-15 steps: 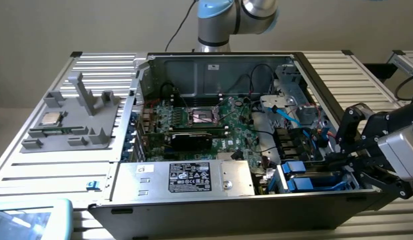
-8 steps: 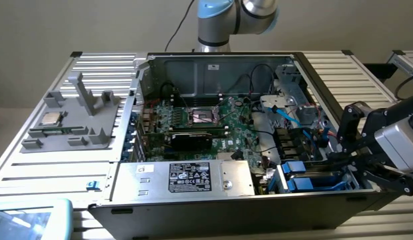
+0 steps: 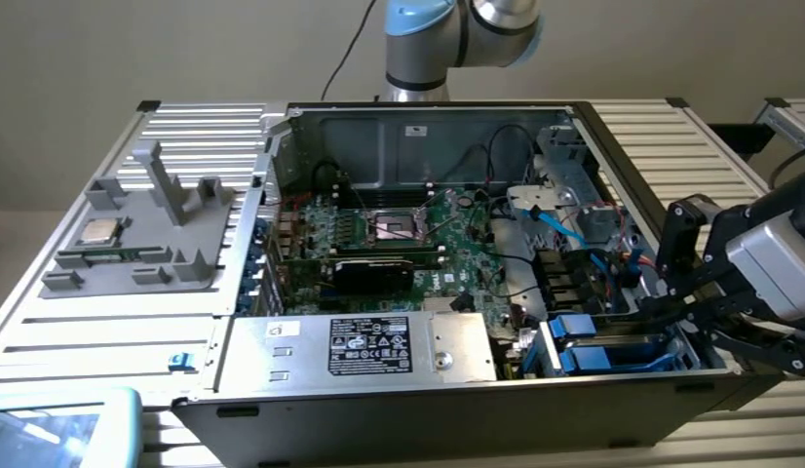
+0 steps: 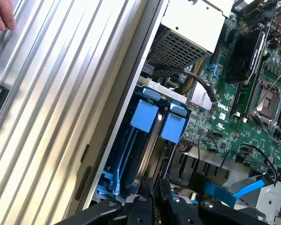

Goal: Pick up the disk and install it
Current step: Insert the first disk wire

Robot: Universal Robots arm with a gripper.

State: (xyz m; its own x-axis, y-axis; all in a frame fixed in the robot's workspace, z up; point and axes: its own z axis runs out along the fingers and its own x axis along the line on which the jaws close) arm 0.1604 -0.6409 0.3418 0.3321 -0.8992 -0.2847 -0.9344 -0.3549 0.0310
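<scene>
From my station I see the gripper point(image 3: 652, 310) at the open computer case's point(image 3: 416, 122) front corner on the exterior view's right, just beside the drive bay point(image 3: 695, 363). In the wrist view its fingers point(image 4: 143, 199) are pressed almost together, with the end of a blue-framed unit between them. The disk point(image 3: 611, 359) stands on edge inside that bay in its bright blue bracket, against the case wall. A second blue-framed unit point(image 3: 572, 328) sits right beside it, and the gripper's tips are closed on the end of one of them. The silver power supply point(image 3: 376, 346) with its black label lies next to the bay, and the motherboard point(image 3: 402, 224) lies beyond it. Well apart, the CPU chip point(image 3: 97, 232) rests on a grey fixture point(image 3: 181, 200) on the slatted table point(image 3: 103, 341). A person's fingers point(image 4: 0, 16) rest on the slats.
</scene>
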